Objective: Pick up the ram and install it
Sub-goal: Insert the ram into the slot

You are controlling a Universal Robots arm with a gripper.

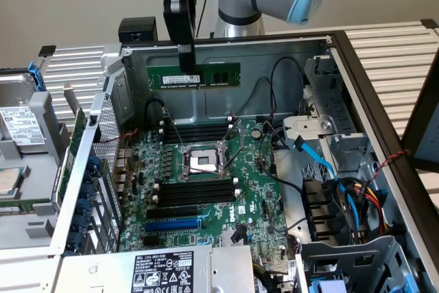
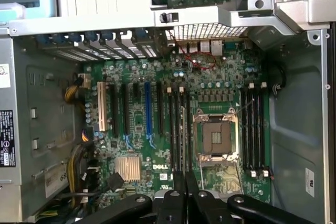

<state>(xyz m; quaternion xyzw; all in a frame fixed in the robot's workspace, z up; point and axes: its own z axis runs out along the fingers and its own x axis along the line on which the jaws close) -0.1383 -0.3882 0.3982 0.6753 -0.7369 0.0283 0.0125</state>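
The ram (image 1: pixel 219 73), a thin green stick with a white label, hangs level in the air above the far end of the open computer case. My gripper (image 1: pixel 186 61) is shut on it near its middle in the exterior view. Below lies the green motherboard (image 1: pixel 250 190) with two banks of black memory slots (image 1: pixel 195 132) (image 1: pixel 195 190) on either side of the CPU socket (image 1: pixel 204 160). In the wrist view my black fingers (image 2: pixel 178 184) are pressed together above the slots (image 2: pixel 178 129) beside the socket (image 2: pixel 216 137).
The case's metal back wall (image 1: pixel 274 49) stands just behind the ram. A drive cage with blue and black cables (image 1: pixel 336 169) is on the exterior view's right. A power supply (image 1: pixel 161 271) sits at the near edge, and a hard drive (image 1: pixel 20 125) on the left.
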